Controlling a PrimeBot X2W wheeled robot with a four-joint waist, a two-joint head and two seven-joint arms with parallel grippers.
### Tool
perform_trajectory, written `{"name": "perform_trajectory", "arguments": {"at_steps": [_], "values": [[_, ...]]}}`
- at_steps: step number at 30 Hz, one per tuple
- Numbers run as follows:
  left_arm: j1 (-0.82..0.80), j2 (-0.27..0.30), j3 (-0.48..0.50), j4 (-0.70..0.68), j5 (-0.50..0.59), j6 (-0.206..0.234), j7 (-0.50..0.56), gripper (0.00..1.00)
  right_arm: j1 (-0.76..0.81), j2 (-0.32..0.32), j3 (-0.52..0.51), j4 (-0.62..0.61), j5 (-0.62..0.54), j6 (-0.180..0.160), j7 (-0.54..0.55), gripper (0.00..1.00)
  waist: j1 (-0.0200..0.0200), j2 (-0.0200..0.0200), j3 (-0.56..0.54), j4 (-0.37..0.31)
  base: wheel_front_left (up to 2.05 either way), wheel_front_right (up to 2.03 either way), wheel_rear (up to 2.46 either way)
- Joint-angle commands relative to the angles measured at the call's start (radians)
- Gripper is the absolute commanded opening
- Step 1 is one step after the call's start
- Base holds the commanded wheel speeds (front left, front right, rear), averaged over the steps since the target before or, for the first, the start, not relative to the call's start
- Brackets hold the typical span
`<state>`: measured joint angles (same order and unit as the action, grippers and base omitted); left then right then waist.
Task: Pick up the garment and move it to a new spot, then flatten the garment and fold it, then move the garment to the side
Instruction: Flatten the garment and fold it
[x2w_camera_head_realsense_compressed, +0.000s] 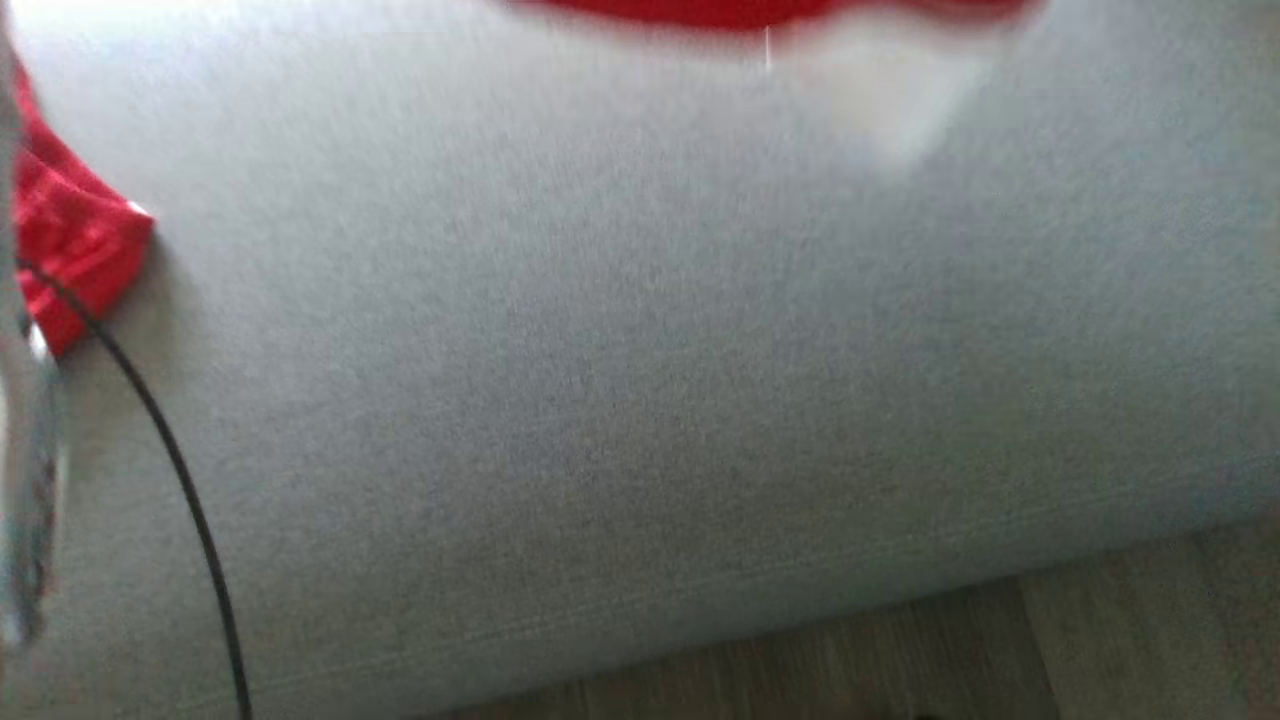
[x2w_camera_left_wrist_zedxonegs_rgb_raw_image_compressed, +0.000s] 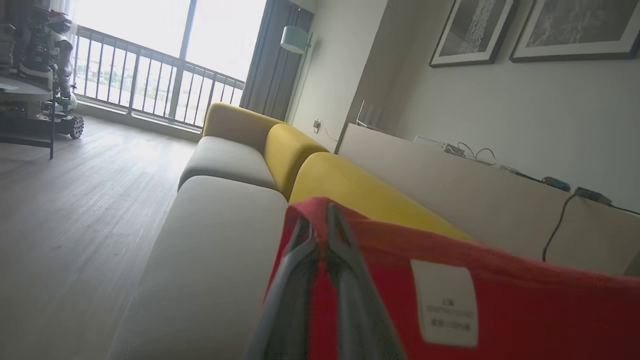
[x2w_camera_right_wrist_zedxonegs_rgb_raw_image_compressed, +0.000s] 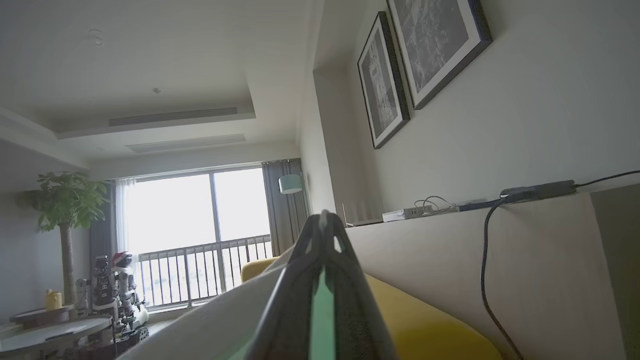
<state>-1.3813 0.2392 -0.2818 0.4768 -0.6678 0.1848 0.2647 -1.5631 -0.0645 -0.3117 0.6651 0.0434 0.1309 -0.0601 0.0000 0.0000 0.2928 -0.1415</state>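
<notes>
We list one garment (x2w_camera_left_wrist_zedxonegs_rgb_raw_image_compressed: 500, 300): red knit fabric with a white rectangular label (x2w_camera_left_wrist_zedxonegs_rgb_raw_image_compressed: 445, 302) on the face turned toward the left wrist camera, its print too small to read. Its upper edge runs as a straight ridge, pinched at the peak between the closed fingers of the left tool (x2w_camera_left_wrist_zedxonegs_rgb_raw_image_compressed: 318, 217). In the head view we note a bunched red corner (x2w_camera_head_realsense_compressed: 80, 240) at the left edge and a blurred red strip (x2w_camera_head_realsense_compressed: 750, 10) along the top, both against the grey sofa seat (x2w_camera_head_realsense_compressed: 640, 400).

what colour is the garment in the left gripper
The garment is red, with a white label; the left wrist view shows it best.
</notes>
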Motion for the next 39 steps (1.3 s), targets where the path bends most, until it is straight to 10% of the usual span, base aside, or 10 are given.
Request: {"name": "perform_trajectory", "arguments": {"at_steps": [1,9,20,39], "values": [[-0.121,0.026,0.017,0.025,0.026,-0.01,-0.038,0.0,-0.111,0.014,-0.015,0.01,-0.018,0.0,-0.049,0.0,0.0,0.0,0.143,-0.009,0.0,0.0,0.0],[-0.364,-0.028,-0.025,0.302,0.1,-0.105,-0.291,0.0,-0.278,0.014,-0.051,0.117,-0.027,0.0,-0.2,0.0,0.0,0.0,0.257,0.0,0.0,0.0,0.0],[-0.268,-0.047,-0.134,0.582,0.163,-0.247,-0.45,0.0,0.013,0.014,0.032,0.147,0.097,0.0,-0.201,0.0,0.0,0.0,0.348,-0.016,0.0,0.0,0.0],[0.122,-0.021,-0.35,0.791,0.321,-0.274,-0.501,0.0,0.339,0.001,0.17,0.521,0.095,0.0,-0.168,0.0,0.0,0.0,0.117,0.0,0.0,0.0,0.0]]}}
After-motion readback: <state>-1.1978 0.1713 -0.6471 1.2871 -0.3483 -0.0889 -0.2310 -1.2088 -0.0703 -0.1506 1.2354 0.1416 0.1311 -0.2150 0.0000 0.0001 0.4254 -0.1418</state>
